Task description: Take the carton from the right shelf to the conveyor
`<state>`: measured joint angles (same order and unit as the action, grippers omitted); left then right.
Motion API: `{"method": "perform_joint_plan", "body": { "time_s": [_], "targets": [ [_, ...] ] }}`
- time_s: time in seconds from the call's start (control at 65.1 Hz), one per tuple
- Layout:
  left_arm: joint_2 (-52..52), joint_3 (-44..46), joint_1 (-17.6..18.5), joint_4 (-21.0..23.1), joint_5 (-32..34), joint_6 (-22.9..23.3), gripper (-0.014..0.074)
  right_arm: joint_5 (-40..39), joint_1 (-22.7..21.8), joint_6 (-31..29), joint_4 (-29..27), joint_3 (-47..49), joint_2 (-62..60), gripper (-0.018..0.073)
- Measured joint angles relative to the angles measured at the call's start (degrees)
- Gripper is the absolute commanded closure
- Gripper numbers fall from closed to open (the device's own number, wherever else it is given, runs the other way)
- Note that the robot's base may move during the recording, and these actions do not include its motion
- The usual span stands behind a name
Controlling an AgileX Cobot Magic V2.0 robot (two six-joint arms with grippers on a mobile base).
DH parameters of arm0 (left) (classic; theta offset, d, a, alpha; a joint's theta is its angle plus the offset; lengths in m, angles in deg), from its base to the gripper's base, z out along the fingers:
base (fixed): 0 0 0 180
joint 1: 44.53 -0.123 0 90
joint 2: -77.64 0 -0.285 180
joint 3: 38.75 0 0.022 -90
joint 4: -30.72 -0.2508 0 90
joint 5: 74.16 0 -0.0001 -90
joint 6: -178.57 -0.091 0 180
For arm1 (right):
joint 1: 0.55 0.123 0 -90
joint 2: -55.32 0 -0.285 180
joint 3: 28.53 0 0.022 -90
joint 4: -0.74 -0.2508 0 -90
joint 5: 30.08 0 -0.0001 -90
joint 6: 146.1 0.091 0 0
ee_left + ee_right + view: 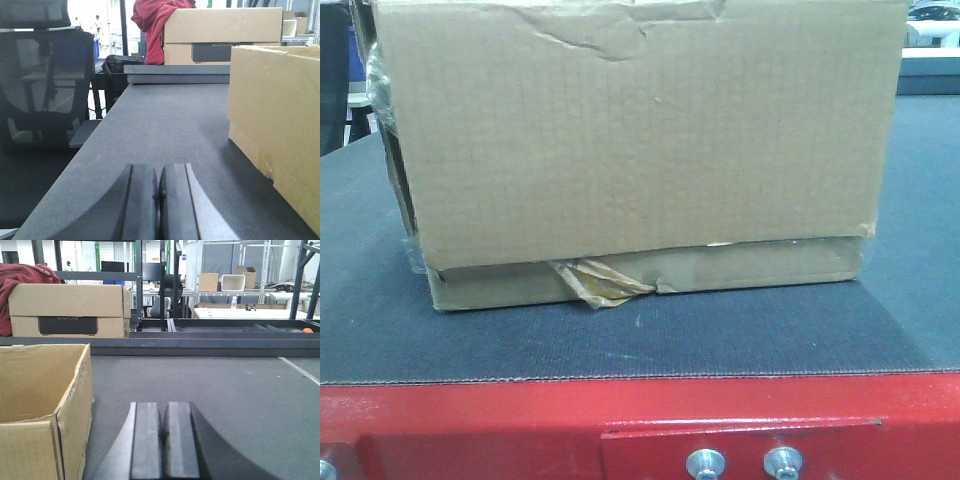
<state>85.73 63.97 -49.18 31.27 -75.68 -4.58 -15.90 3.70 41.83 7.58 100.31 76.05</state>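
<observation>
The carton [630, 150] is a large plain brown box that rests on the dark grey conveyor belt [620, 345], with yellowish tape peeling from its bottom flap [595, 283]. The red frame [520, 425] with silver bolts runs along the front. In the left wrist view the carton [280, 125] stands to the right of my left gripper [159, 185], which is shut and empty, low over the belt [165, 120]. In the right wrist view the open-topped carton [42, 405] stands to the left of my right gripper [163, 425], also shut and empty. The right shelf is out of view.
A black mesh office chair [40, 80] stands left of the belt. A second cardboard box [67, 310] and red cloth [152, 22] sit beyond the belt's far end. Dark racks and tables [240, 285] fill the background.
</observation>
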Motion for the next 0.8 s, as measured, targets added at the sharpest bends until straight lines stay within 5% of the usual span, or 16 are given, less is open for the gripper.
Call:
{"method": "perform_joint_plan", "body": {
  "time_s": [0.799],
  "targets": [
    [0.0, 0.0, 0.0, 0.0, 0.1, -0.1, 0.0592, -0.1, 0.0, 0.0, 0.0, 0.0, -0.1, 0.0629]
  ]
}}
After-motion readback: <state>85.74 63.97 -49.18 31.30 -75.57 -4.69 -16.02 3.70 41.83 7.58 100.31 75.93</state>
